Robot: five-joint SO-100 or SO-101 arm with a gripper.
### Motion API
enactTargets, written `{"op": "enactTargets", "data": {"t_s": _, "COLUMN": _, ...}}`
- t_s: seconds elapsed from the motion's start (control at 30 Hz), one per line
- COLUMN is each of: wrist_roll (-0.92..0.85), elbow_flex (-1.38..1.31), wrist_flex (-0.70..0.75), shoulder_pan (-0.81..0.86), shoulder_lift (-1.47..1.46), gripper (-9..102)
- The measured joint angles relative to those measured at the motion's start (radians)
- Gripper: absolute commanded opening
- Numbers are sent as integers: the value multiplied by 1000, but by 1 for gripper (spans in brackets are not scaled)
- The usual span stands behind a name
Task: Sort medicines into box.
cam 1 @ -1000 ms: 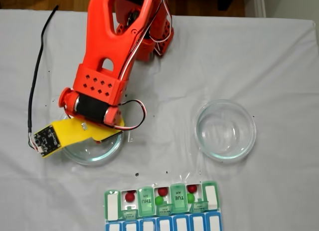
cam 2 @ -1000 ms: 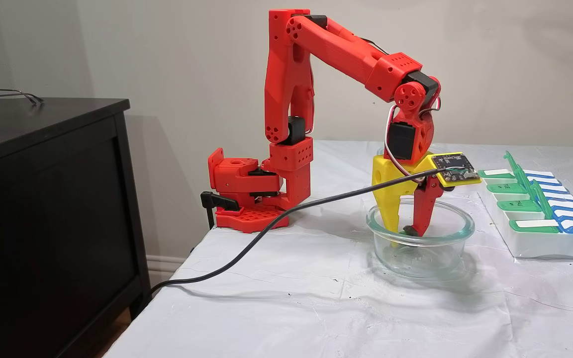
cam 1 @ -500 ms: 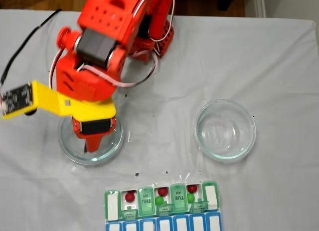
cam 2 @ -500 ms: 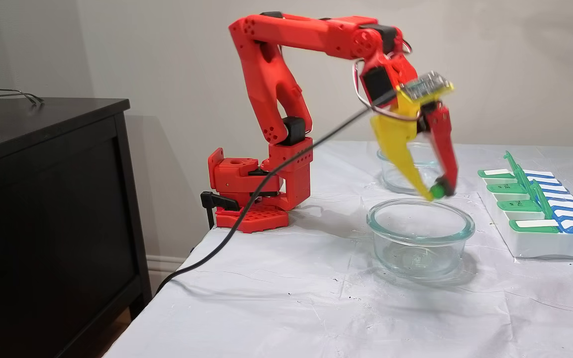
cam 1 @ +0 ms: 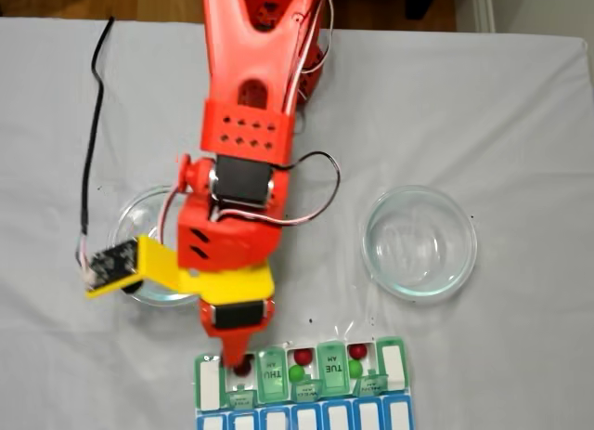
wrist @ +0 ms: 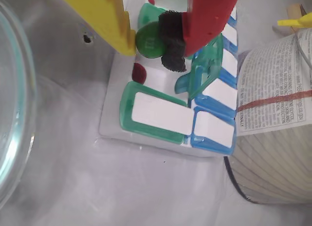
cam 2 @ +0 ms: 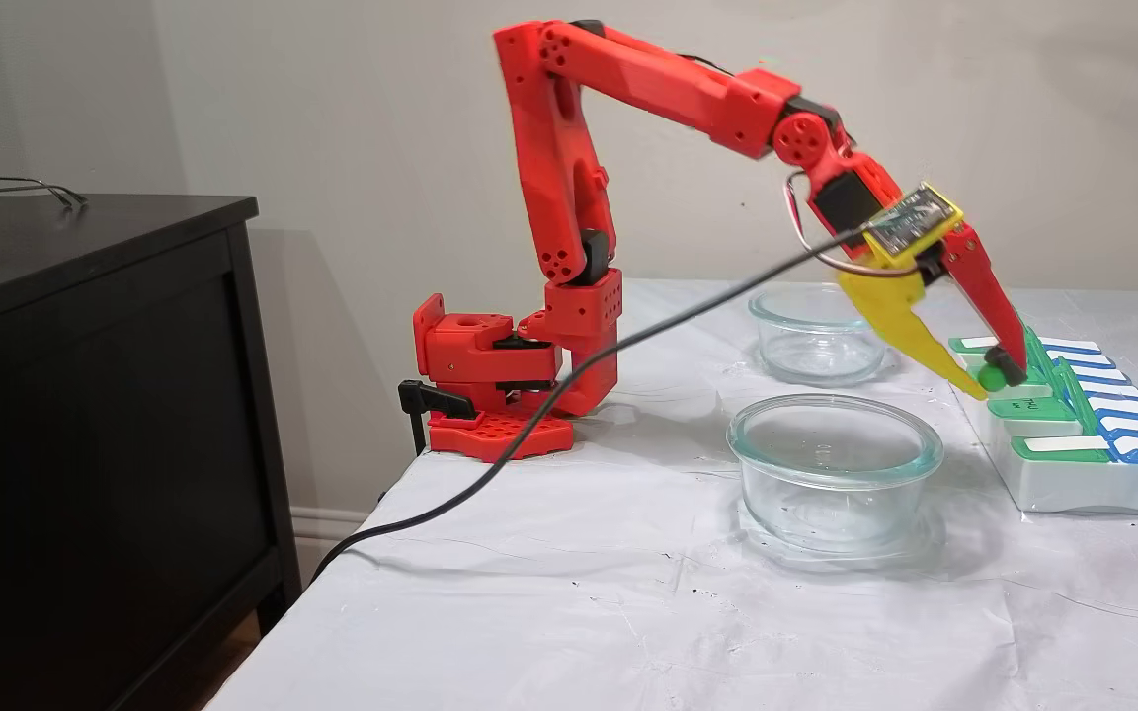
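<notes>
1. Down at the bottom centre of a fixed view: gripper (cam 1: 243,363) over the pill box (cam 1: 393,365), clamped on a green ball (wrist: 150,39) between yellow and red fingers.
2. Already sorted: red balls (cam 1: 303,356) in three open slots, green ones (cam 1: 297,373) beside two of them.
3. Both glass bowls (cam 1: 419,241) looking emptied.
4. Left to do, by the look of it: dropping this last green one next to the lone red ball (wrist: 139,72), upper left of the wrist view.

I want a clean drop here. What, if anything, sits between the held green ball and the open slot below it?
Nothing visible. The gripper holds the green ball just above the pill box; the slot below, holding a red ball, looks uncovered.
</notes>
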Motion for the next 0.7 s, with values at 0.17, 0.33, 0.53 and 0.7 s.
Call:
{"op": "enactTargets", "data": {"t_s": 0.17, "wrist_roll": 28, "elbow_flex": -21, "wrist_flex": -32, "shoulder_pan": -35, "shoulder_lift": -18, "gripper": 0}}
{"op": "enactTargets", "data": {"t_s": 0.33, "wrist_roll": 37, "elbow_flex": -86, "wrist_flex": -75, "shoulder_pan": -49, "shoulder_lift": -137, "gripper": 0}}
{"op": "enactTargets", "data": {"t_s": 0.53, "wrist_roll": 37, "elbow_flex": -170, "wrist_flex": -77, "shoulder_pan": -52, "shoulder_lift": -241, "gripper": 0}}
{"op": "enactTargets", "data": {"t_s": 0.7, "wrist_roll": 35, "elbow_flex": -170, "wrist_flex": -78, "shoulder_pan": -48, "shoulder_lift": -241, "gripper": 0}}
